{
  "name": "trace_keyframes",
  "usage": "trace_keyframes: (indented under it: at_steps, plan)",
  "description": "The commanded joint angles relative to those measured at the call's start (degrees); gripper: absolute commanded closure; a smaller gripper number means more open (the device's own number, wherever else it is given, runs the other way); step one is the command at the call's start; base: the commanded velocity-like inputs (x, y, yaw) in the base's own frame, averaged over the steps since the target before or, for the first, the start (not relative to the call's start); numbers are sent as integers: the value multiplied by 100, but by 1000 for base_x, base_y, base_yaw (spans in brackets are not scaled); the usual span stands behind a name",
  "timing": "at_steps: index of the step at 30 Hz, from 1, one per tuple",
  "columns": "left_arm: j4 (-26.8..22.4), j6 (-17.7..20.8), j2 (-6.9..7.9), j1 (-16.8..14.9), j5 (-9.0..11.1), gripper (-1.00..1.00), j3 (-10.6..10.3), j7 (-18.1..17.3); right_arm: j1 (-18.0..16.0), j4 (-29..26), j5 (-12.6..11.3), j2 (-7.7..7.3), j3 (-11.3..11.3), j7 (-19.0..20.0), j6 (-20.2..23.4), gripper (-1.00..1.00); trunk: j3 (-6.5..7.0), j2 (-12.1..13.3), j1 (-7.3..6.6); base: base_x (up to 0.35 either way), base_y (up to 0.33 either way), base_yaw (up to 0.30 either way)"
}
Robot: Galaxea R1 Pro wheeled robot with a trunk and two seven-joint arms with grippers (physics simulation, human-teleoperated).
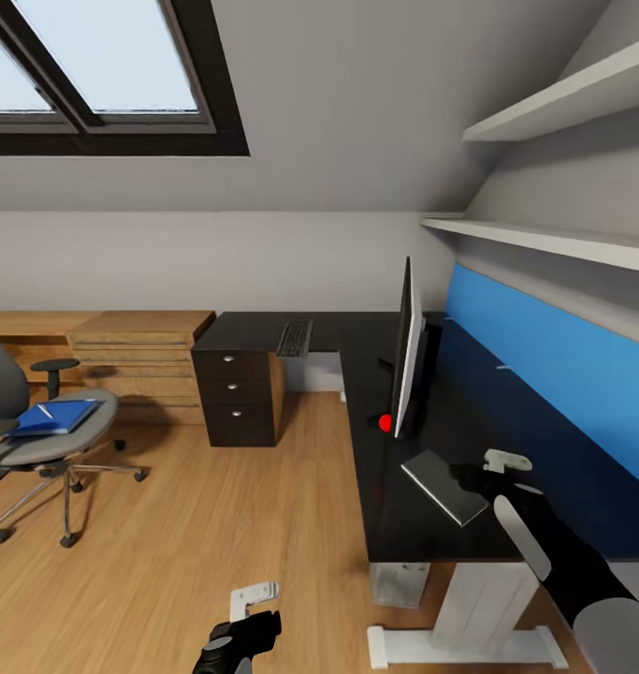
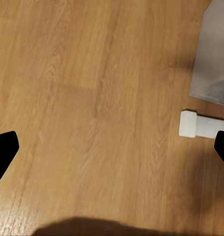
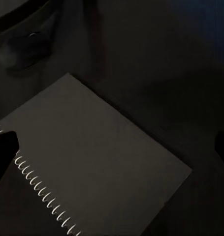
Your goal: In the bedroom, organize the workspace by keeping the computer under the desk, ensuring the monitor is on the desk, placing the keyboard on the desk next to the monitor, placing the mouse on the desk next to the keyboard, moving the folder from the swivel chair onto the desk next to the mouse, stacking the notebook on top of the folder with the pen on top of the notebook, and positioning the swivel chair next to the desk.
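Hovering just above the notebook (image 1: pixel 444 487) on the desk (image 1: pixel 394 524), near the monitor (image 1: pixel 408 351), the right gripper (image 3: pixel 116 142) hangs with fingers spread wide, holding nothing. Closing now might shove the thin notebook sideways; the folder (image 1: pixel 55 417) lies on the swivel chair (image 1: pixel 48 440).

The monitor (image 1: pixel 408 351) stands edge-on on the black L-shaped desk (image 1: pixel 394 505), red dot at its lower corner. Near it lies the dark-grey spiral-bound notebook (image 1: pixel 443 486) — flat. The keyboard (image 1: pixel 295 338) lies on the far wing. The blue folder (image 1: pixel 55 417) rests on the swivel chair (image 1: pixel 48 440), apart from the desk.
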Motion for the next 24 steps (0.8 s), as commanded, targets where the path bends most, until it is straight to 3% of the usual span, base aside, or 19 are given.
trace_keyframes:
  at_steps: [1, 16, 24]
  plan:
    - [-10, 16, 3, -3, 52, -100, -18, 50, -35, 47, -59, -8, 26, -56, -7, -100, -7, -4, 1, 76, -17, 0]
    - [-10, 16, 30, -3, 52, -100, -12, 48, -236, 516, -56, -94, 24, -54, -113, -100, -7, -4, 1, 132, 3, 0]
    - [-10, 14, 63, -3, 47, -100, -10, 50, -487, 1077, -54, -96, 33, -47, -323, -100, -7, -4, 1, 166, 34, 0]
